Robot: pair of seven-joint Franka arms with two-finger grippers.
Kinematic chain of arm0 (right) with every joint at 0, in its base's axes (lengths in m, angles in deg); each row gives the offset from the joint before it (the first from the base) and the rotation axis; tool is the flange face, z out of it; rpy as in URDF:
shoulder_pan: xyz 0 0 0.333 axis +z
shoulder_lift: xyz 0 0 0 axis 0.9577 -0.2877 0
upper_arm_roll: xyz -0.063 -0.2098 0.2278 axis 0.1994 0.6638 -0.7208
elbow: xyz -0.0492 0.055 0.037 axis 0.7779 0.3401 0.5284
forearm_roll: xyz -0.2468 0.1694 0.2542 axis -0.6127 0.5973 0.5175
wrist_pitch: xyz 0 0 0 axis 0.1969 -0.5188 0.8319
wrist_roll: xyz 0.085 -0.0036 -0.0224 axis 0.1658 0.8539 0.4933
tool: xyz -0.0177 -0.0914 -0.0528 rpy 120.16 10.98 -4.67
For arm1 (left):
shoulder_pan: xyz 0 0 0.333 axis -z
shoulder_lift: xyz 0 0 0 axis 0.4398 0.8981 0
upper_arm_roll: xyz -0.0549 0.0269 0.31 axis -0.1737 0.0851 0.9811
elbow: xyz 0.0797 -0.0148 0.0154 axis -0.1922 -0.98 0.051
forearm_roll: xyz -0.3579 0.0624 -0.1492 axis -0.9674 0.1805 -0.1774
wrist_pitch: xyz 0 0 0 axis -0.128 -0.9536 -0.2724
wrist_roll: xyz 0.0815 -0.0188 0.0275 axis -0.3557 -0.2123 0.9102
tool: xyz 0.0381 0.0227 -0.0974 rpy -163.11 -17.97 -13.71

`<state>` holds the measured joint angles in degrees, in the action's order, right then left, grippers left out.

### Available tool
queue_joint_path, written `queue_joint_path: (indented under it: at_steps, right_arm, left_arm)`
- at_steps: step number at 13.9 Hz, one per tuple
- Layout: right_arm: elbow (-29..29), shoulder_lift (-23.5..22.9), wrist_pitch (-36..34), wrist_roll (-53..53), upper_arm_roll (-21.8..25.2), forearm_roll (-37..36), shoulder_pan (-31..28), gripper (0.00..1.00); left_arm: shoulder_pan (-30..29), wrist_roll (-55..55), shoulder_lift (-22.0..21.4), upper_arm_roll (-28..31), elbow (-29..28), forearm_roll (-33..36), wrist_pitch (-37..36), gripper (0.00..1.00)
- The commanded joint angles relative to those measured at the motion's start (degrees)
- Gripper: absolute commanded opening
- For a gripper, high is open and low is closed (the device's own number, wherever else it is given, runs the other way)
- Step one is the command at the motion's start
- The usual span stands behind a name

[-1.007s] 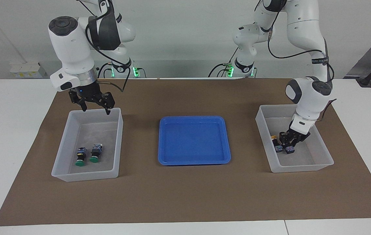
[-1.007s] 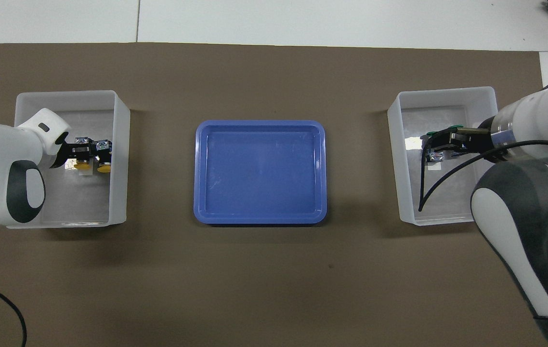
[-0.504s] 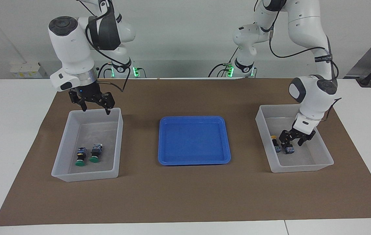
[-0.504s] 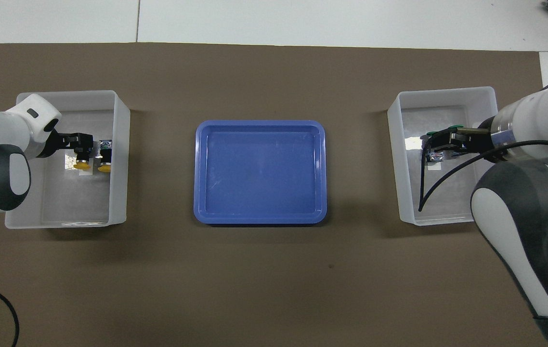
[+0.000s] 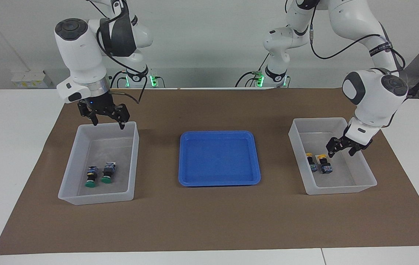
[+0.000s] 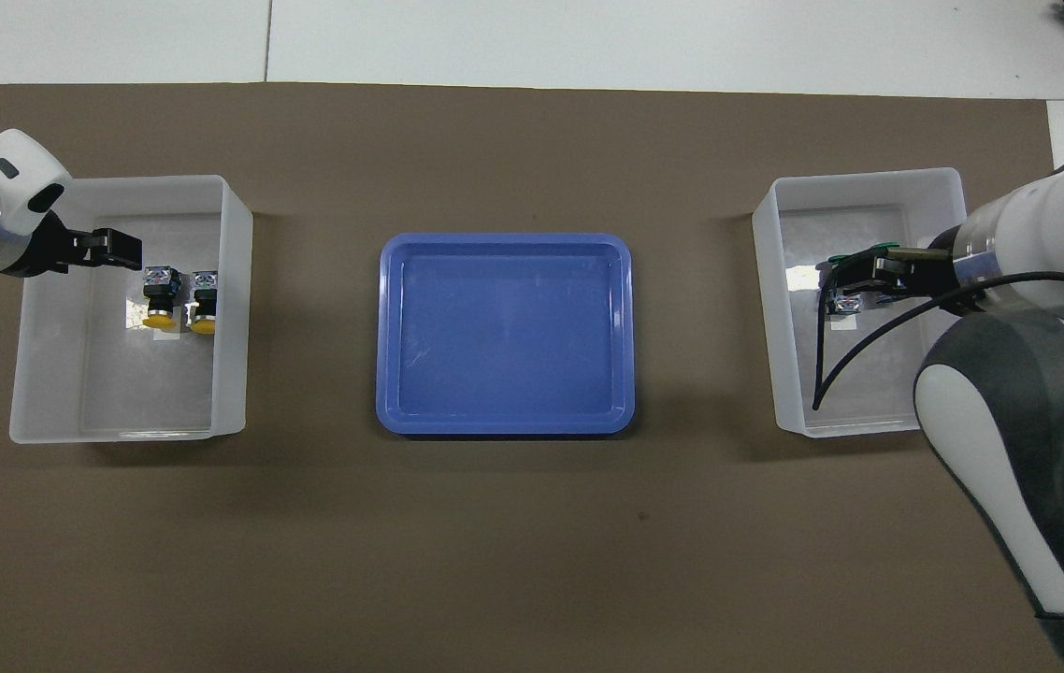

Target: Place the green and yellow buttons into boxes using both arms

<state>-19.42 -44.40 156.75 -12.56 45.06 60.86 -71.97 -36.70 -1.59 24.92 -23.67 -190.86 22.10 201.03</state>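
Two yellow buttons (image 5: 310, 162) (image 5: 324, 164) lie side by side on the floor of the box (image 5: 364, 184) at the left arm's end; they also show in the overhead view (image 6: 158, 299) (image 6: 204, 303). My left gripper (image 5: 342, 150) (image 6: 123, 249) hangs open and empty above that box (image 6: 233, 308), beside the buttons. Two green buttons (image 5: 91, 177) (image 5: 108, 173) lie in the other box (image 5: 132, 162). My right gripper (image 5: 108, 123) is open and empty high over that box. In the overhead view it (image 6: 855, 273) partly hides the green buttons (image 6: 837, 259).
A shallow bright-blue tray (image 5: 219, 158) (image 6: 506, 332) lies empty between the two boxes on the brown mat (image 5: 209, 221). A black cable (image 6: 831, 355) loops from the right arm over its box (image 6: 775, 318).
My left gripper has risen off the yellow buttons and drawn away toward its end of the table; both buttons stay on the box floor. The right arm has not moved.
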Motion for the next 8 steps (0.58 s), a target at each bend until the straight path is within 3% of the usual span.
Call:
queue_joint_path:
  at_steps: [1, 3, 8]
  right_arm:
    - [-0.49, 0.43, 0.21, -0.16, -0.30, 1.63, -0.52, 1.00]
    - [-0.57, 0.43, 0.21, -0.16, -0.30, 1.63, -0.52, 1.00]
    - [-0.57, 0.34, 0.30, -0.16, -0.30, 1.63, -0.52, 1.00]
  left_arm:
    - [1.02, 0.03, -0.84, 0.14, 2.17, 0.98, -4.80, 0.90]
    - [1.81, 0.21, -1.28, 0.14, 2.17, 0.89, -5.50, 0.99]
    - [4.36, 3.54, -3.30, 0.14, 2.17, 0.89, -8.31, 1.00]
